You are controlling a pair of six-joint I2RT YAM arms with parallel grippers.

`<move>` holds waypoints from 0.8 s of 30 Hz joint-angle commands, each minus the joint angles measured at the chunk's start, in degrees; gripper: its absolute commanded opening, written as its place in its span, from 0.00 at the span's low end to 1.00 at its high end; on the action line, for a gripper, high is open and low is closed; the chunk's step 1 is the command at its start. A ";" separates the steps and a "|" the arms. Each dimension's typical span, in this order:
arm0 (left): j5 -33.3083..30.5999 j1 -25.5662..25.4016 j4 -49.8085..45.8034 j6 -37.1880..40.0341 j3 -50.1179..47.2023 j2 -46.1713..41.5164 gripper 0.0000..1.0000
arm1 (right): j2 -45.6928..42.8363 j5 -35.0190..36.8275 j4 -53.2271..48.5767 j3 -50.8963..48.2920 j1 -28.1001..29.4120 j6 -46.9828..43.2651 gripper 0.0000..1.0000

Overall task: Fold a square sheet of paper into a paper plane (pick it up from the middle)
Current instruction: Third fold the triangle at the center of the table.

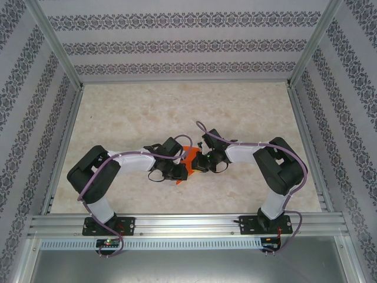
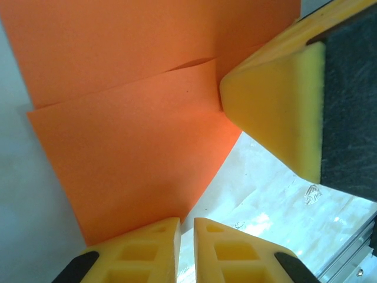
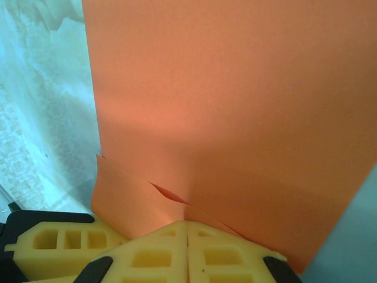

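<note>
The orange square sheet of paper (image 1: 189, 154) lies folded into overlapping layers between the two grippers at the table's middle. No paper plane shape can be made out in it. My right gripper (image 3: 187, 227) is shut on the sheet's lower folded edge, and the sheet (image 3: 224, 106) spreads away above its fingers. A small flap lifts beside the crease. My left gripper (image 2: 187, 227) stands at the sheet's (image 2: 129, 135) bottom corner. Its jaws are a narrow gap apart, with table showing through. The right gripper's yellow finger (image 2: 277, 112) presses the sheet at the upper right of the left wrist view.
The marbled tabletop (image 1: 177, 112) lies open behind and beside the arms. Patterned walls with metal posts enclose it on three sides. An aluminium rail (image 1: 188, 223) carrying both arm bases runs along the near edge, and that rail (image 2: 353, 259) lies well away from the left gripper.
</note>
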 commanded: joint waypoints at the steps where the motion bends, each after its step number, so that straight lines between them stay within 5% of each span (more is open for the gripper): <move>1: -0.93 0.04 -0.31 1.08 -1.97 1.88 0.17 | 3.95 8.26 -5.12 -1.61 0.71 -0.98 0.08; 24: 8.96 4.44 4.94 -1.09 -12.38 -1.17 0.19 | 4.83 9.15 -6.44 -0.85 0.72 -1.86 0.07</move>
